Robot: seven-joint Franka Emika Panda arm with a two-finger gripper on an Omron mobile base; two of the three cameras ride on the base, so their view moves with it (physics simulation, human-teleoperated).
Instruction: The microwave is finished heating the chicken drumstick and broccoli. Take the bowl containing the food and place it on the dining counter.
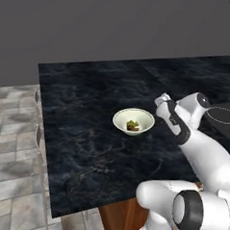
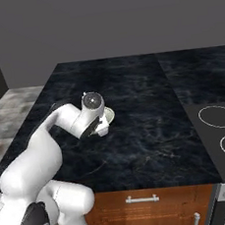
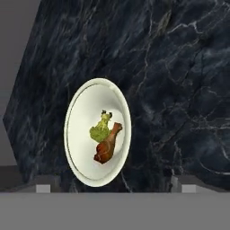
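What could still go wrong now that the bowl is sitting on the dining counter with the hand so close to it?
The open gripper hangs right beside the bowl, so a careless retreat could clip the rim and slide or tip it, perhaps spilling the chicken drumstick and broccoli onto the dining counter.

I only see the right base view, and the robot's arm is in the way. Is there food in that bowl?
Observer: Yes. The hand view shows a chicken drumstick and broccoli lying together in the bowl.
Operator: Is the robot holding the bowl?
Observer: No. In the hand view the fingers stand wide apart, neither touching the bowl's rim.
Operator: Where is the bowl sitting?
Observer: The left base view shows it upright on the dining counter, well in from the edges.
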